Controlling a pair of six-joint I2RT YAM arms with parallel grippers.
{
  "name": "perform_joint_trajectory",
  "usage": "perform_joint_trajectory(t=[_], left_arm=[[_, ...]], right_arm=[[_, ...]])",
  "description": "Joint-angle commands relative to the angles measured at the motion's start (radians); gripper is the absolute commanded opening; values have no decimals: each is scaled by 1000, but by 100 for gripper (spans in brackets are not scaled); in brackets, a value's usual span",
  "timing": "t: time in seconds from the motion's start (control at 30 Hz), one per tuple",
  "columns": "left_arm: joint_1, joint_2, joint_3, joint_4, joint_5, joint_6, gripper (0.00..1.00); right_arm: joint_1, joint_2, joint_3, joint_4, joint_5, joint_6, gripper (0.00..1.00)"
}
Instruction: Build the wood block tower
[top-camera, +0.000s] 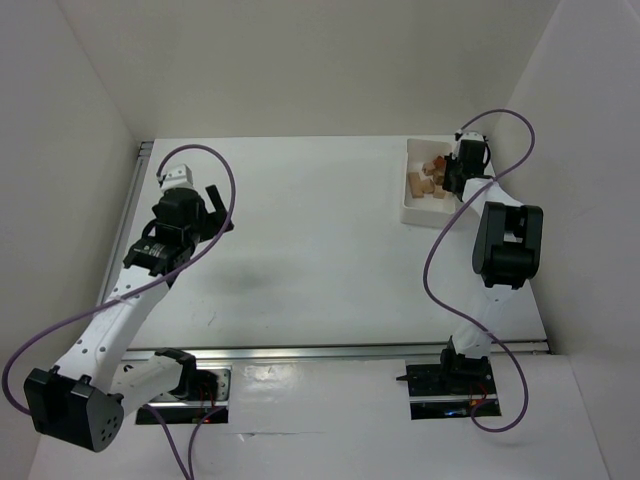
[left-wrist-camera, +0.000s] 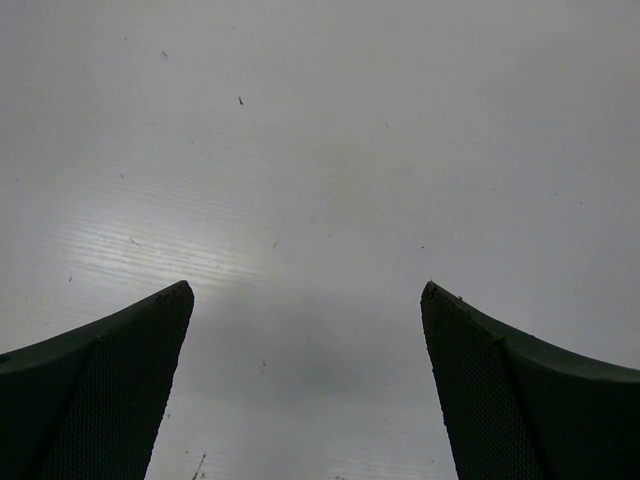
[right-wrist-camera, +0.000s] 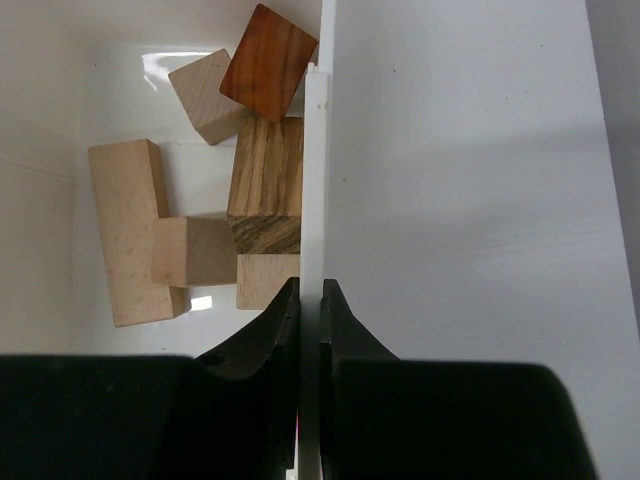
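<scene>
In the overhead view, the wood blocks (top-camera: 428, 181) lie jumbled inside a white tray (top-camera: 415, 213) at the far right corner of the table (top-camera: 320, 260), showing only as a small tan cluster. The right gripper (top-camera: 450, 178) sits at the tray's right side, but from above its fingers cannot be told apart.

The right wrist view fills that in. The right gripper (right-wrist-camera: 309, 290) has its jaws pinched on the tray's thin wall (right-wrist-camera: 312, 150), with one finger inside the tray and the other outside over bare table. The same view separates the pieces:
- A reddish-brown block (right-wrist-camera: 268, 62) is tilted on a corner at the top.
- A pale cube (right-wrist-camera: 205, 95) lies beside the reddish-brown block.
- A striped brown block (right-wrist-camera: 265, 185) lies against the wall.
- A pale long straight piece (right-wrist-camera: 130, 230) lies to the left.

The blocks lie loose and touching.

The left gripper (top-camera: 218, 212) is near the table's left edge, well apart from the tray. Its wrist view shows the left gripper (left-wrist-camera: 305, 290) with jaws spread wide and only scuffed white table between the fingers (left-wrist-camera: 120, 380).
</scene>
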Motion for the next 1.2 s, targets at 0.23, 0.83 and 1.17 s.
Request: perform_joint_trajectory(t=[0.23, 0.83, 1.17], left_arm=[[-3, -11, 52, 27, -8, 33, 100], [-3, -105, 23, 15, 3, 22, 100], [-12, -114, 23, 4, 21, 4, 100]], right_arm=[[45, -310, -33, 72, 33, -202, 0], [579, -223, -66, 289, 655, -673, 0], [764, 29, -165, 1211, 899, -1516, 0]])
